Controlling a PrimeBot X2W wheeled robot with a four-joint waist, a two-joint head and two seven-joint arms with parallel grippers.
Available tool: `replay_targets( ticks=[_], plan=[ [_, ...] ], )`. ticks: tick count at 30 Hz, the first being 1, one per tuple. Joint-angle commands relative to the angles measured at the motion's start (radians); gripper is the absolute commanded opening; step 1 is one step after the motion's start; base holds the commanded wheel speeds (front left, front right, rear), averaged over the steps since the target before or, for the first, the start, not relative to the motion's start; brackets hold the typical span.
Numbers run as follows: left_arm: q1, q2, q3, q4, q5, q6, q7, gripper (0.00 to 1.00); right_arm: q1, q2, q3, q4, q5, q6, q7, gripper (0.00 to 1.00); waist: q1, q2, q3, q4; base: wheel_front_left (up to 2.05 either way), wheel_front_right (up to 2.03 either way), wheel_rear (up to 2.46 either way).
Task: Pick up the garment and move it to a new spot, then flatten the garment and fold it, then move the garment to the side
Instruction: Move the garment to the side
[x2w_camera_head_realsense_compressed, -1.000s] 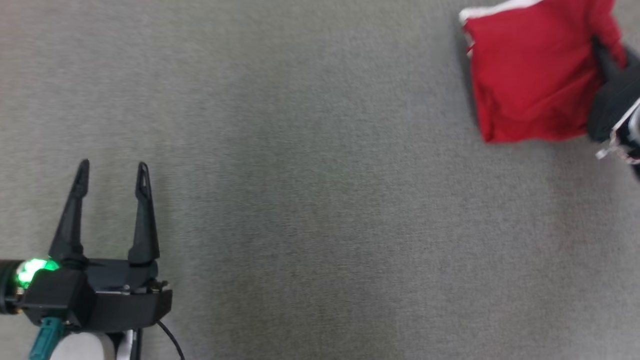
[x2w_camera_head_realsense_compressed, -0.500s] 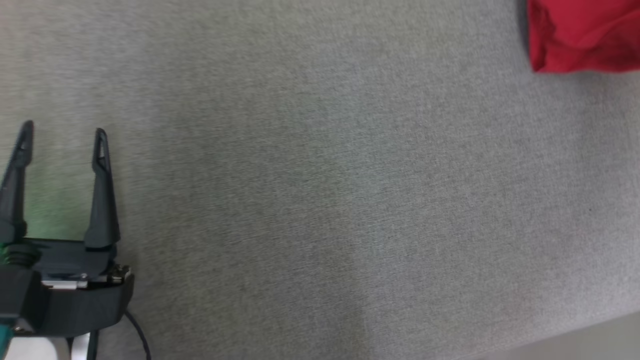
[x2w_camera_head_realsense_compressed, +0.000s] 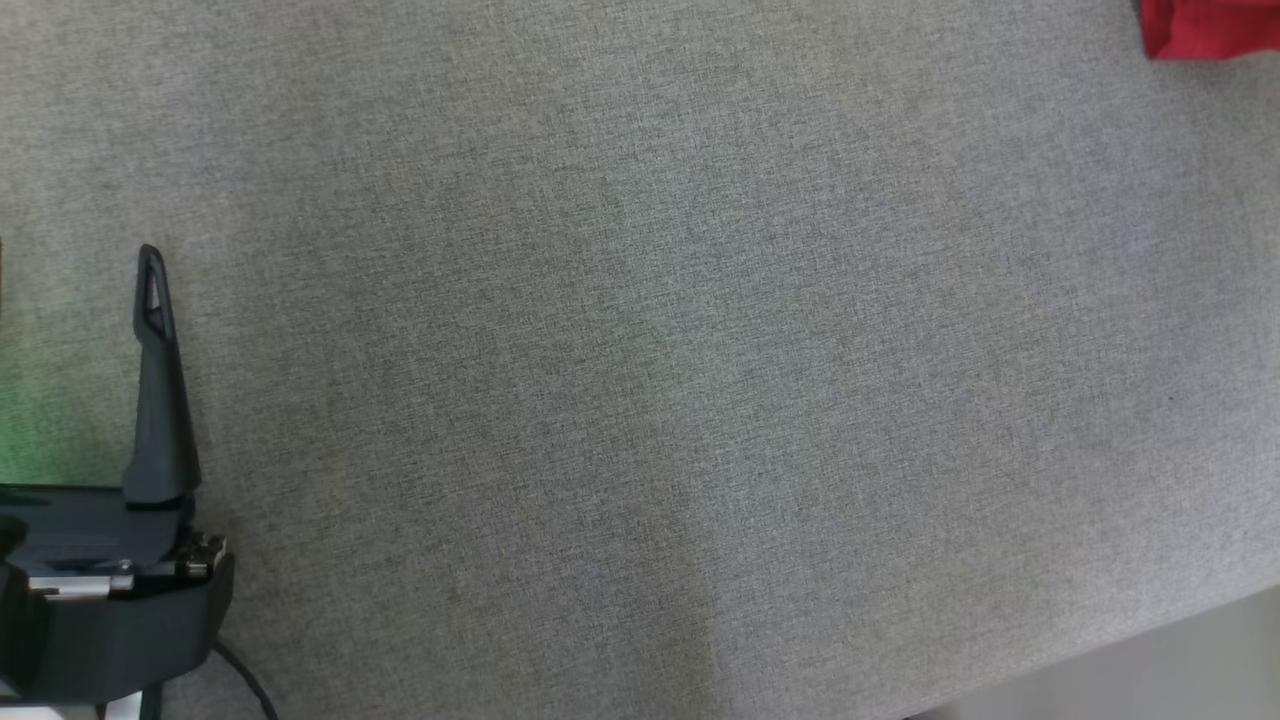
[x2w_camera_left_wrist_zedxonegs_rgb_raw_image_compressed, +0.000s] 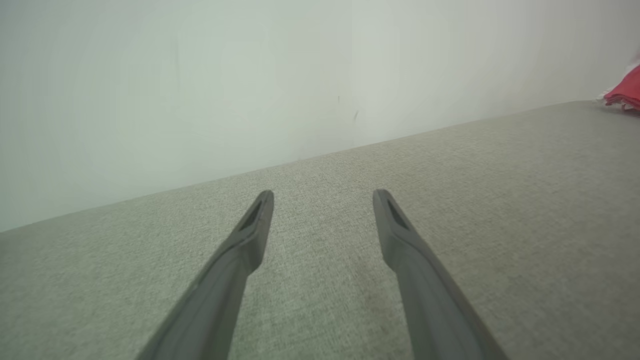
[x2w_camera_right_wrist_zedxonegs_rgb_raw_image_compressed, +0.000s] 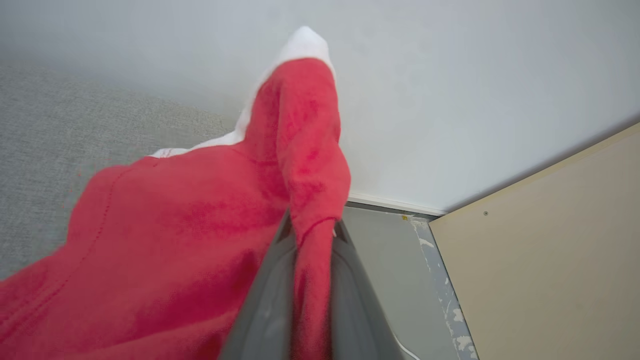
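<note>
Cut off: in the head view the garment shows as a red corner at 1 o'clock, sliced by the frame edge. One finger of the left gripper runs off past 9 o'clock.
Hard to make out: the right gripper fingertips, which are buried in red cloth.
Left arm pose: we note it low over the grey fabric surface, fingers spread wide with nothing between them.
Right arm pose: jaws clenched on a fold of the garment, white trim at 12 o'clock in its wrist view.
Garment location: the 1 o'clock end of the surface, near the wall.

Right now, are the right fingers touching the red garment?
Touching. The right wrist view shows the right fingers pinched shut on a fold of the garment.
</note>
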Motion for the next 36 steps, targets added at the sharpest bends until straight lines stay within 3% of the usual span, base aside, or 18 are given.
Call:
replay_targets(
  ticks=[1, 3, 4, 5, 6, 16, 24, 36],
  plan=[
    [0.014, 0.003, 0.000, 0.007, -0.007, 0.002, 0.002, 1.00, -0.006, 0.007, 0.001, 0.006, -0.004, -0.002, -0.009, 0.00, 0.0000, -0.0001, 0.002, -0.003, 0.00, 0.00, 0.00],
    [0.016, 0.004, 0.000, 0.007, -0.008, 0.003, 0.005, 1.00, -0.014, 0.013, 0.002, 0.017, -0.007, -0.002, -0.017, 0.03, 0.0000, -0.0001, 0.003, -0.006, 0.00, 0.00, 0.00],
    [0.017, 0.004, -0.001, 0.007, -0.007, 0.005, 0.006, 1.00, -0.018, 0.014, 0.001, 0.022, -0.011, -0.002, -0.024, 0.37, 0.0000, -0.0001, 0.004, -0.008, 0.00, 0.00, 0.00],
    [0.018, 0.005, -0.001, 0.007, -0.007, 0.007, 0.007, 1.00, -0.020, 0.016, 0.002, 0.026, -0.015, -0.002, -0.033, 0.53, 0.0000, -0.0001, 0.004, -0.009, 0.00, 0.00, 0.00],
    [0.018, 0.005, -0.002, 0.008, -0.008, 0.008, 0.006, 1.00, -0.019, 0.019, 0.004, 0.031, -0.019, -0.002, -0.041, 1.00, 0.0000, -0.0001, 0.004, -0.010, 0.00, 0.00, 0.00],
    [0.023, -0.005, -0.009, 0.041, -0.020, 0.021, -0.016, 1.00, -0.043, 0.037, -0.002, 0.076, -0.058, -0.002, -0.118, 1.00, 0.0000, -0.0001, -0.053, -0.004, 0.00, 0.00, 0.00],
    [0.055, -0.043, -0.023, 0.129, -0.048, 0.038, -0.068, 1.00, 0.008, 0.071, -0.027, 0.039, -0.040, -0.002, -0.181, 1.00, 0.0000, -0.0001, -0.185, 0.036, 0.00, 0.00, 0.00],
    [0.161, -0.108, -0.017, 0.288, -0.103, 0.061, -0.121, 1.00, 0.319, 0.129, -0.140, -0.214, -0.018, -0.002, -0.191, 1.00, 0.0000, -0.0001, -0.415, 0.105, 0.00, 0.00, 0.00]
  ],
)
